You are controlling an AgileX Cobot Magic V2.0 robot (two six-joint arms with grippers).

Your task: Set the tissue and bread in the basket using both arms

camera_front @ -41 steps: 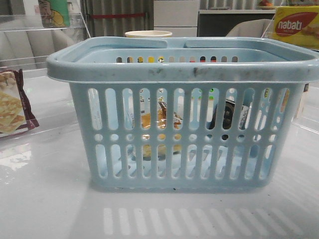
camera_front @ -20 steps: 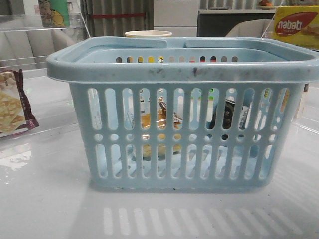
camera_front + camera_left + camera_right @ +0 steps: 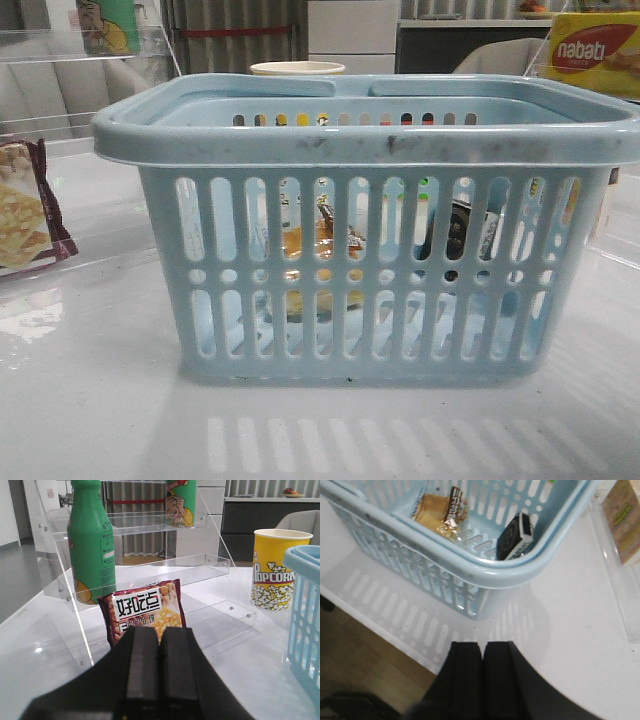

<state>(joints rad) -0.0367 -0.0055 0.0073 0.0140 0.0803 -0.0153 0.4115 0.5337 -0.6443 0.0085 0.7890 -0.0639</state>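
Observation:
The light-blue basket [image 3: 370, 140] stands in the middle of the white table. Inside it lie the bread [image 3: 440, 511], a clear packet with a dark label strip, and the dark tissue pack [image 3: 516, 537] leaning on the basket wall. Both show through the slots in the front view, the bread [image 3: 322, 240] left of the tissue [image 3: 458, 232]. My left gripper [image 3: 160, 632] is shut and empty, left of the basket [image 3: 305, 605], facing a maroon cracker packet. My right gripper [image 3: 481, 647] is shut and empty, above the table near the basket's corner [image 3: 485, 575].
A maroon cracker packet [image 3: 145, 611] leans on a clear acrylic shelf [image 3: 150, 570] with a green bottle [image 3: 91, 545]. A yellow popcorn cup [image 3: 274, 567] stands behind the basket. A yellow Nabati box [image 3: 595, 52] sits at back right. The table edge [image 3: 380, 625] is close to my right gripper.

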